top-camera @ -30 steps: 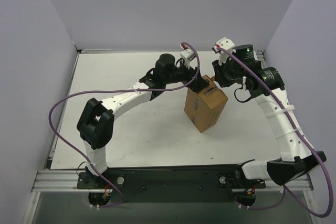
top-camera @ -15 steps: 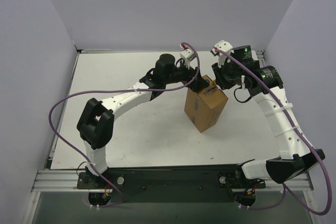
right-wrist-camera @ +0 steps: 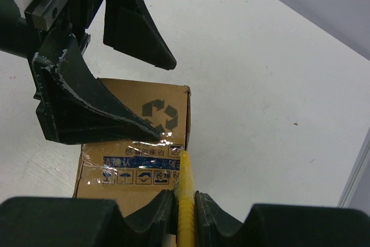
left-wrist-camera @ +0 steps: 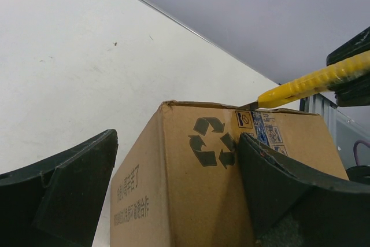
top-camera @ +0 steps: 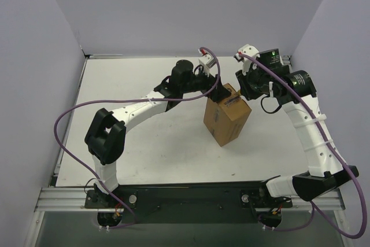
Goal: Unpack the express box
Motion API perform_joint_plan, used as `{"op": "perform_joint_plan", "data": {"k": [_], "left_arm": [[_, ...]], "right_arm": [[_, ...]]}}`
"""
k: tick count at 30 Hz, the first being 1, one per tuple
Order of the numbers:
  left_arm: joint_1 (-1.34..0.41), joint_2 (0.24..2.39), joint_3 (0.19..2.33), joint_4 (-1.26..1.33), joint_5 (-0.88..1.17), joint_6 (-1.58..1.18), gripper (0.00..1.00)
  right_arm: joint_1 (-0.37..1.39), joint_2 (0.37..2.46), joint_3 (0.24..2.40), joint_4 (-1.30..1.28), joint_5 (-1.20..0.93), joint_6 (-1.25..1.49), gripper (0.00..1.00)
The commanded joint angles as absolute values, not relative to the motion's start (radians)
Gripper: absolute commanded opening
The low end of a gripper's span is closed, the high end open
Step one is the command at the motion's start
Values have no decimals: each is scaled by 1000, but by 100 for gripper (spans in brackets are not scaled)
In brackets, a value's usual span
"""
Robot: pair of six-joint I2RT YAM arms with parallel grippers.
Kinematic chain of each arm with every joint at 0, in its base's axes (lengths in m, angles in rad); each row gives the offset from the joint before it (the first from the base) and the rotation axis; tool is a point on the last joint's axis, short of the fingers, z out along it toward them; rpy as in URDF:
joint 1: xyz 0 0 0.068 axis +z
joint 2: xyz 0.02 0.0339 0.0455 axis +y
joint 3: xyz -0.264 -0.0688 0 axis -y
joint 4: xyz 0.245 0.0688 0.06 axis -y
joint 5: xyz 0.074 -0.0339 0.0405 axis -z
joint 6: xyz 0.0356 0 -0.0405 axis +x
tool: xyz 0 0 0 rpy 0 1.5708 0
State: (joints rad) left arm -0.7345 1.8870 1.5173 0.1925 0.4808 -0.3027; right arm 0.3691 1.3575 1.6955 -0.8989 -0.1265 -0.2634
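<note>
So, the express box (top-camera: 226,121) stands on end on the table (top-camera: 144,154), and its top end sits right between the fingers of the left pincer (left-wrist-camera: 178,137). That pincer is released and spread wide. 1 finger lies over the face with the recycling mark. The other hangs off past the box's edge, with a strip of bare table showing between it and the cardboard.

Meanwhile the right pincer (right-wrist-camera: 186,203) is clenched on a yellow utility knife (left-wrist-camera: 312,82). The blade tip meets the top edge of the box straight ahead of it, by the blue label under the clear tape.

Room-wise, there's lots of bare table on the left pincer's outer side and on the box's near side, toward the arm bases. The right pincer has less, with the table's edge and the wall close behind it.

The left arm stretches long and low across the table. The right arm rises from its base and folds back in at the wrist, so the 2 wrists face each other over the box.
</note>
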Motion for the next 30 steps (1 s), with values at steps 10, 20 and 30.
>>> {"op": "perform_joint_plan", "data": {"k": [10,20,30], "left_arm": [[-741,1947,1445,-15,433,-232,93],[-753,1953,1448,23,420,-232,93],[-762,1956,1453,20,403,-222,93]], "right_arm": [[387,1365,1736,-1078,-101,-196,0],[419,1396,1784,-1144,-77,-92,0],[425,1457,1870,-1143,-97,72,0]]}}
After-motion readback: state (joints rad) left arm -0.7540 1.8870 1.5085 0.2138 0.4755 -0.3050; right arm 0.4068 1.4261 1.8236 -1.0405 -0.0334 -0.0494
